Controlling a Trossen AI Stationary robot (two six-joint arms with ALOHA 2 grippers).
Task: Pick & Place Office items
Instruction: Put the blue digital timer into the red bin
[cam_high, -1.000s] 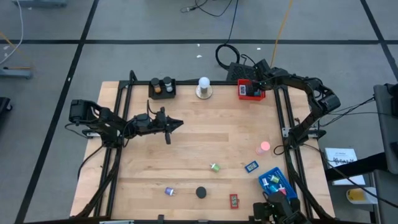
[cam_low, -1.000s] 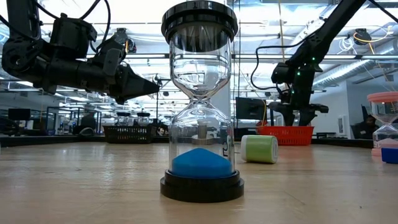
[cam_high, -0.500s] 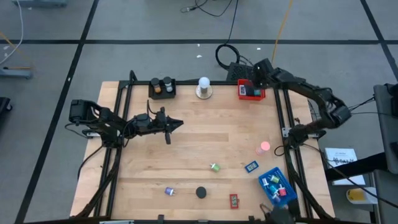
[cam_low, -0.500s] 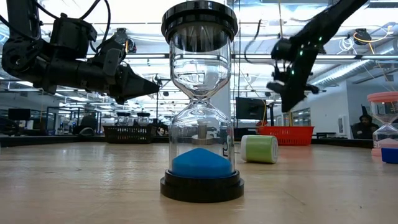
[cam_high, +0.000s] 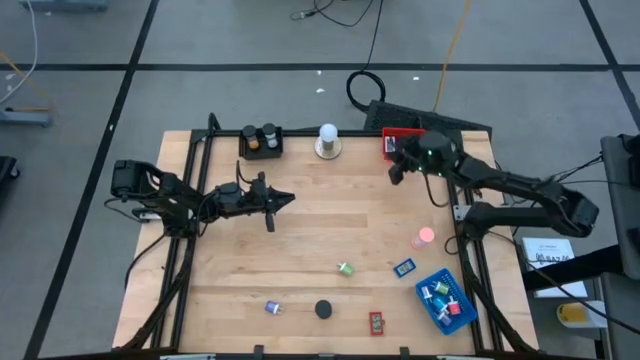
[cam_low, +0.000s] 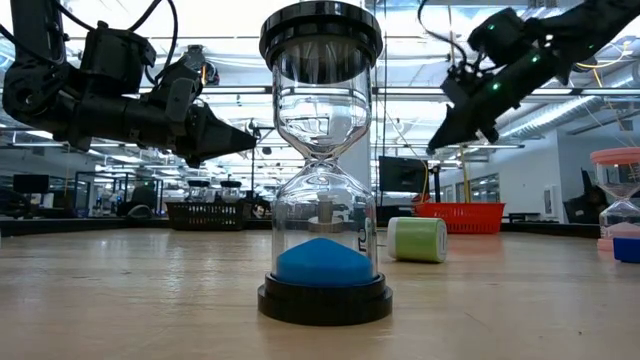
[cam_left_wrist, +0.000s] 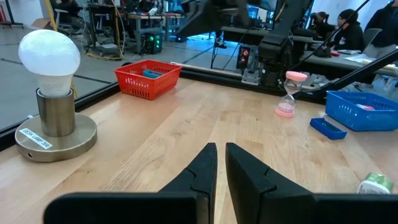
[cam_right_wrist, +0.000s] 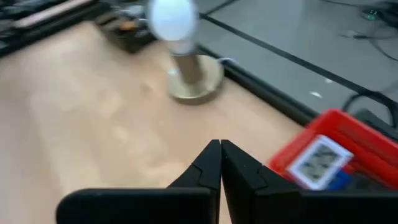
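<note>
Table (cam_high: 300, 250): three trays, six loose items; both grippers together, empty.

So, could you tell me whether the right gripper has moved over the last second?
Yes. The right gripper, shut and empty, has swung off the red tray and now hangs beside it over the table.

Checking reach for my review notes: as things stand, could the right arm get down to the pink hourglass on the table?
Probably yes. The right pincer hangs shut and empty above bare wood beside the red tray; the pink hourglass stands alone on that arm's side, with nothing between them.
</note>
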